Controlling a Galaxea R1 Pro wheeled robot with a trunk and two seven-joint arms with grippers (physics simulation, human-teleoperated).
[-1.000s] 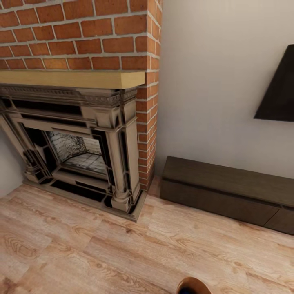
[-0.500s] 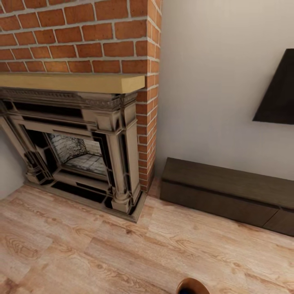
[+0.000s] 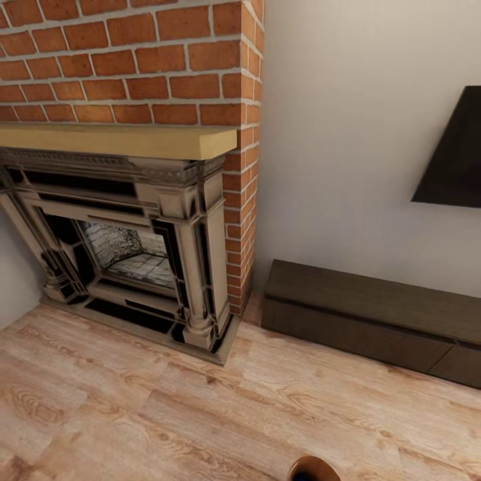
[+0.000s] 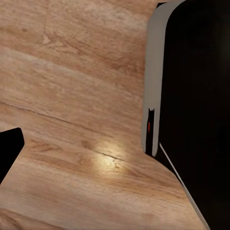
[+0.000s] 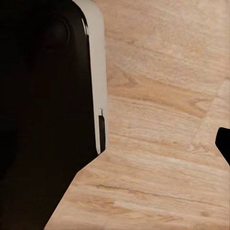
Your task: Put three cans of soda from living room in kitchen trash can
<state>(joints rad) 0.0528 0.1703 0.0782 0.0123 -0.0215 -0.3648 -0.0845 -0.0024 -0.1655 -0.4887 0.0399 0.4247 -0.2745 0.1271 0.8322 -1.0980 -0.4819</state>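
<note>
Your left gripper point(image 4: 7, 148) showed as one dark fingertip at the edge of the left wrist view; how far its fingers stood apart could not be told, and nothing was seen in its hold. Your right gripper point(image 5: 223, 143) was the same story in the right wrist view: a single dark tip at the edge, spread unreadable, no load visible. Both wrist cameras looked down past the robot's black, grey-trimmed body point(image 4: 191, 105) onto the wood plank floor point(image 4: 72, 72).

From the head camera you faced a corner of the living room. A brick fireplace point(image 3: 133, 73) stood at the left, with a pale wooden mantel point(image 3: 120, 140) across it and an ornate grey surround point(image 3: 194, 254) framing the open firebox point(image 3: 127, 250). To its right ran a plain light wall point(image 3: 334, 133), with a dark flat panel point(image 3: 457, 160) mounted on it at the right edge. Below that panel, a low dark-brown cabinet point(image 3: 361, 314) sat on the floor against the wall, just beside the brick column. At the bottom edge of the head view, a rounded brown-orange rim point(image 3: 314, 466) with a dark inside poked in; what it belonged to could not be told. No soda cans were seen here.
</note>
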